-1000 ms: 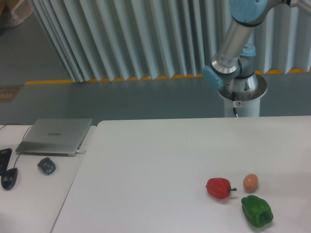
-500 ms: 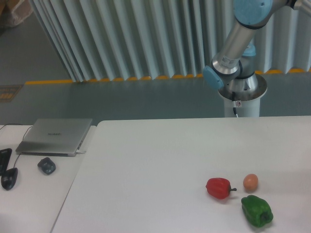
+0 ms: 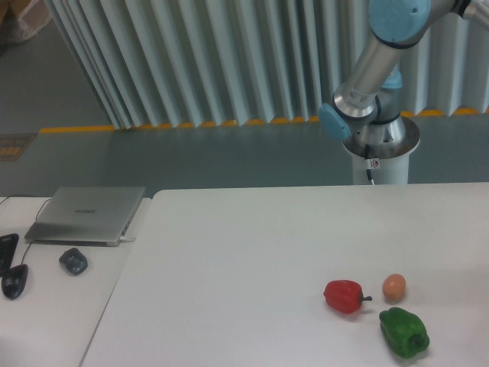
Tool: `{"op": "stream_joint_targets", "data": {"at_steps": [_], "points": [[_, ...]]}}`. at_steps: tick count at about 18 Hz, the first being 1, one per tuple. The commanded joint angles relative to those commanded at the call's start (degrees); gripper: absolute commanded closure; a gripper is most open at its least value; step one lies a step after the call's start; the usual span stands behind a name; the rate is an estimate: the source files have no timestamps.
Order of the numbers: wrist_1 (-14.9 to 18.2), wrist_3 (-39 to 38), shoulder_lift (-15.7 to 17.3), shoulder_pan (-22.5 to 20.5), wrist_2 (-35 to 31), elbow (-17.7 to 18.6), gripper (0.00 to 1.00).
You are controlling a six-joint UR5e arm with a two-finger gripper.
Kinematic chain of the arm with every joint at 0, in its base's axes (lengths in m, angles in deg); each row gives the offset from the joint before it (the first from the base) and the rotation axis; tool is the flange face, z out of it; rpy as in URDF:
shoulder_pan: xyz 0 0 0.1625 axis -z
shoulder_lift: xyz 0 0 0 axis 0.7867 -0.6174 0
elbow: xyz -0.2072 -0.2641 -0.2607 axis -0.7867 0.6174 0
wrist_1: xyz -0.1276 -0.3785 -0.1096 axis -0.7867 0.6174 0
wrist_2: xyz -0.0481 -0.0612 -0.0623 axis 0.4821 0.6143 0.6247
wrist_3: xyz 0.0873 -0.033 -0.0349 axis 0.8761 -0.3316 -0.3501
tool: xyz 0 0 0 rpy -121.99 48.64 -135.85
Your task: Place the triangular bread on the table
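The large white table (image 3: 229, 275) fills the lower part of the view. The triangular bread is out of view. Only the lower arm links (image 3: 370, 65) and the base (image 3: 380, 149) of my arm show, behind the table's far edge at the upper right. The arm runs out of the frame at the top right, so the gripper is not in view.
A red pepper (image 3: 344, 296), a small round tan-orange ball (image 3: 393, 287) and a green pepper (image 3: 404, 332) lie at the table's front right. A smaller white desk at the left bears a grey laptop (image 3: 88, 214), a mouse (image 3: 73, 261) and a dark object (image 3: 11, 271).
The arm's upper joint has shifted slightly to the right and downward. The things on the table have not moved.
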State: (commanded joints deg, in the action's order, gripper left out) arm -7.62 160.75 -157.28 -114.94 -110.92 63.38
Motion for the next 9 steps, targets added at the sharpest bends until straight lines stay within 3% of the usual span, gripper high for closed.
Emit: {"op": "stream_joint_targets", "data": {"at_steps": [1, 4, 5, 9], "points": [[0.1, -0.1, 0.0, 0.0, 0.0, -0.2, 0.36], [2.0, -0.9, 0.2, 0.1, -0.1, -1.2, 0.65], [3.0, -1.1, 0.2, 0.1, -0.2, -1.5, 0.69], [5.1, -1.4, 0.5, 0.0, 0.0, -2.5, 0.71]]}}
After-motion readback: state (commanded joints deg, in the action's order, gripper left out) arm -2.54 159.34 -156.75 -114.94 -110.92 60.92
